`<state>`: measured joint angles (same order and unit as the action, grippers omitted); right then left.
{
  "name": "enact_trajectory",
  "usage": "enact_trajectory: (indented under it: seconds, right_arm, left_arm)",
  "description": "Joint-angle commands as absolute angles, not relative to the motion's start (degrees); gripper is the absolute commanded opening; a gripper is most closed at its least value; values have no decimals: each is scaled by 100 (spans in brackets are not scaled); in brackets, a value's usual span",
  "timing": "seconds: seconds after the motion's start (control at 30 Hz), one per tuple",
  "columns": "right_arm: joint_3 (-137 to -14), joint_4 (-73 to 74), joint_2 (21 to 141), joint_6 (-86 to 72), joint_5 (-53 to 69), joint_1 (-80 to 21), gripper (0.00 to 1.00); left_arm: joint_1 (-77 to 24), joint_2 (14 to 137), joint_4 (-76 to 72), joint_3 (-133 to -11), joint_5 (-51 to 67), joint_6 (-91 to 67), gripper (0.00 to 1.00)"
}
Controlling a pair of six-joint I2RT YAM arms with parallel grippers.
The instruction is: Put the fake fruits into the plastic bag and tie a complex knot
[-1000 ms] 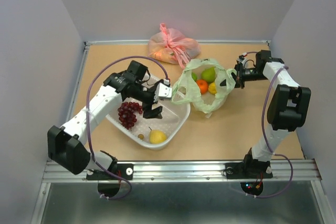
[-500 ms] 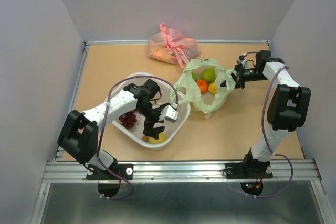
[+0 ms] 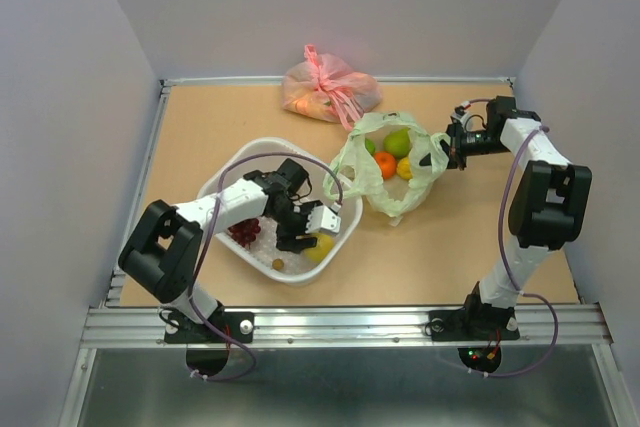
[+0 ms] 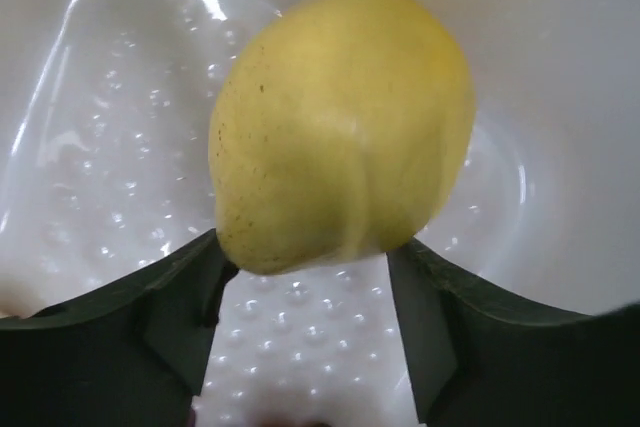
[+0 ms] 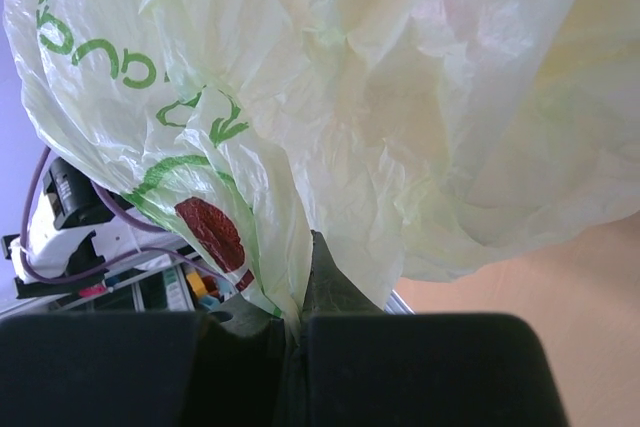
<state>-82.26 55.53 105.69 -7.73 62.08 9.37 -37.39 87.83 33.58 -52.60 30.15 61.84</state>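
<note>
The yellow pear [image 3: 319, 246] lies in the white basket [image 3: 226, 171] with the dark red grape bunch [image 3: 243, 231] and a small brownish fruit [image 3: 279, 263]. My left gripper [image 3: 304, 238] is down in the basket, open, its fingertips on either side of the near end of the pear [image 4: 340, 127]; in the left wrist view the gripper [image 4: 305, 259] has not closed on it. The pale green plastic bag [image 3: 392, 187] stands open with an orange [image 3: 386, 163], a green pear [image 3: 398, 141] and a yellow fruit [image 3: 405, 169] inside. My right gripper [image 3: 445, 152] is shut on the bag's edge [image 5: 300, 147], as the right wrist view [image 5: 295, 315] shows.
A pink tied bag [image 3: 330, 93] sits at the back of the table. The white basket stands at the front left, touching the green bag's left side. Grey walls enclose the table on three sides.
My left gripper has swung down from above the basket's right rim into the basket and reached the yellow pear, which has shifted a little to the right. The right arm has not moved.
</note>
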Motion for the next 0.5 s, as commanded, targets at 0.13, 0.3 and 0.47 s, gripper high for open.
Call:
enact_trajectory:
  seconds: [0.13, 0.3, 0.47]
  right_arm:
    - [-8631, 5660, 10670, -686, 6267, 984, 0]
    - [-8666, 5660, 10714, -686, 6284, 976, 0]
    - [-8701, 5660, 10775, -677, 6302, 976, 0]
  left_arm:
    - [-3129, 9158, 3322, -6293, 3646, 6029, 54]
    - [-2857, 8974, 3707, -6433, 3955, 6293, 47]
    - [-2786, 8694, 4271, -6416, 4332, 6855, 93]
